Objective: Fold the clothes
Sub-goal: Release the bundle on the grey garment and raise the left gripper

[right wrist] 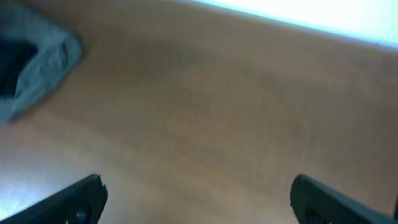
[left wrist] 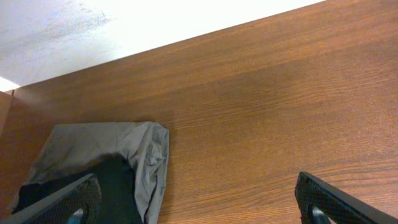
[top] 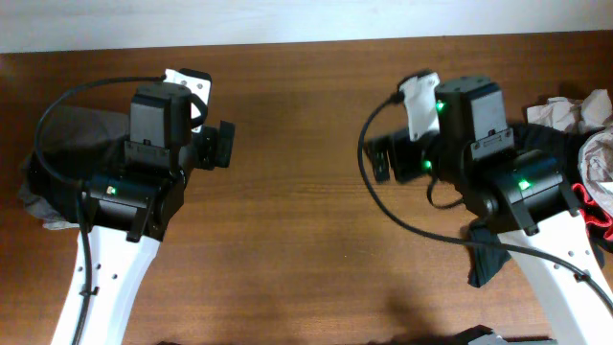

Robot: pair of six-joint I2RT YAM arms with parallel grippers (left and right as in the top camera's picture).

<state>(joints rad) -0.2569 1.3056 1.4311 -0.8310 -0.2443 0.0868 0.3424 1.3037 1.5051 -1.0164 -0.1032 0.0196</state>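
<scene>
Item: brown wooden table (top: 297, 220), seen from overhead and from both wrists. Left arm (top: 134, 192) stands at the table's left side and right arm (top: 517, 192) at its right side, each white-bodied with black upper parts, and green lights show on both. Left gripper (left wrist: 199, 208): its two black fingers (left wrist: 78, 199) sit in the lower corners of the left wrist view, spread wide, with bare wood and part of the grey and black garments between them. Right gripper (right wrist: 199, 202): jaws likewise wide apart over bare wood and holding nothing, though the right wrist view is blurred. Clothes, lot one: a grey garment (left wrist: 134, 146) lies rumpled at the table's left side, partly under the left arm, with a black garment (left wrist: 115, 186) lying in its fold. Part of this heap shows beside the arm in the overhead view. Clothes, lot two: a heap at the table's far right edge, partly behind the right arm, made up of a crumpled beige garment (top: 565, 110), a pale grey piece (top: 599, 158), and a dark piece with red trim (top: 586, 206). A further black cloth (top: 487, 264) lies beside the right arm's white link. The middle of the table, between the two arms, carries only a black cable (top: 383, 192) looping from the right arm
</scene>
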